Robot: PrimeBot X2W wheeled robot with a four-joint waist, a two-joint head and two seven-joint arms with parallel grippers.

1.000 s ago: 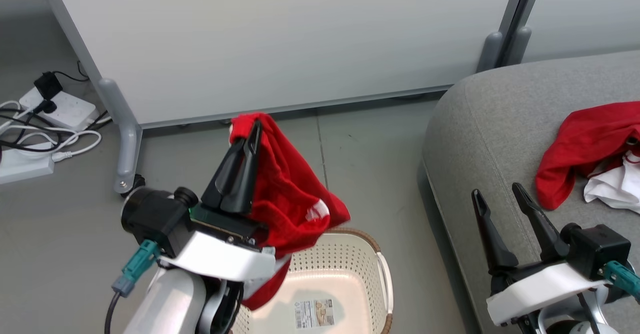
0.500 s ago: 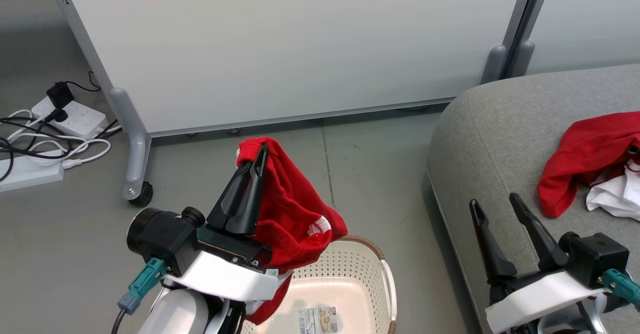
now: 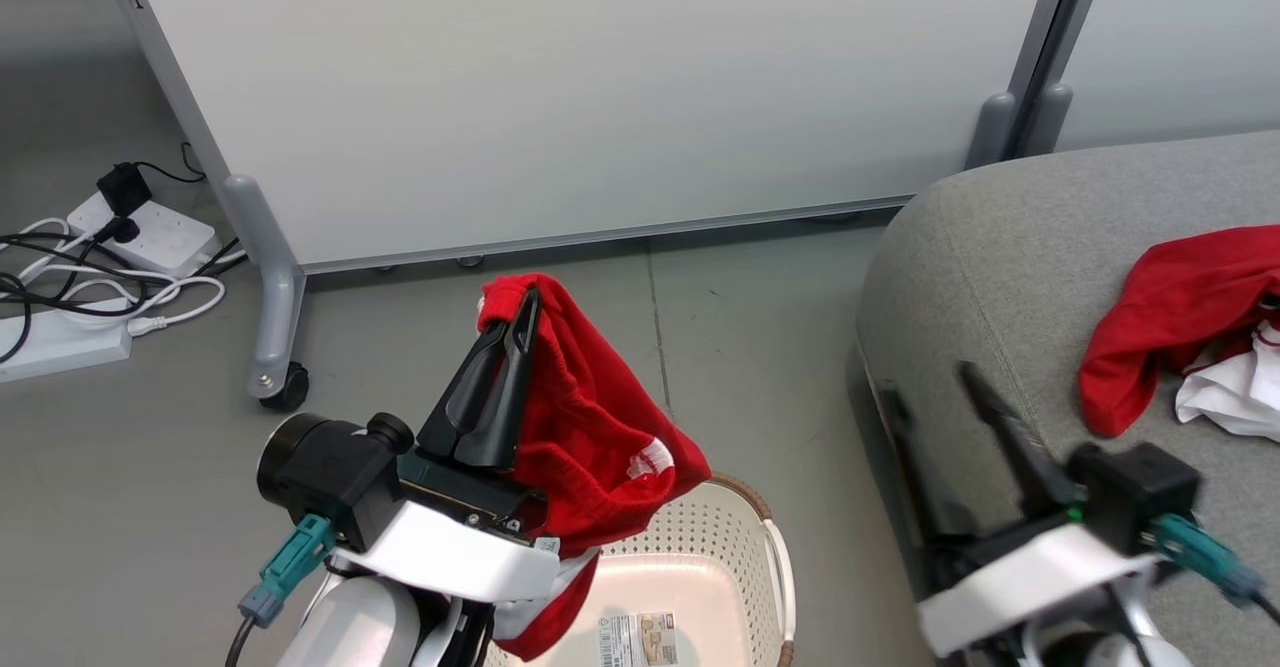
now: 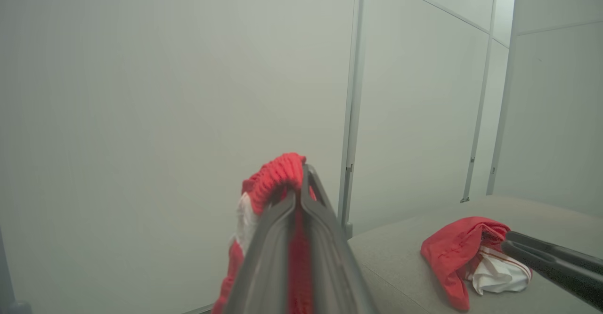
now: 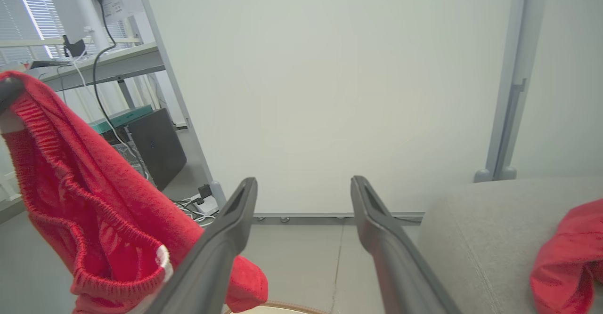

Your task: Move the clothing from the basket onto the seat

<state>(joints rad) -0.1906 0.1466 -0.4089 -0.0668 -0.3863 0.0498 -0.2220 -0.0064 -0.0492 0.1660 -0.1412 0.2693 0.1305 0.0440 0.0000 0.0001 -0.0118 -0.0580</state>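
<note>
Pale partition panel is spanning the back on grey metal legs. The left leg is ending in a black caster. Second panel is butting up at the right post. Grey floor is showing a thin seam. White power strips with tangled cables are lying far left. Right wrist view: desk and window blinds are sitting past the panel's edge. A dark box is standing under the desk, possibly a PC case. Light is falling soft and even.
</note>
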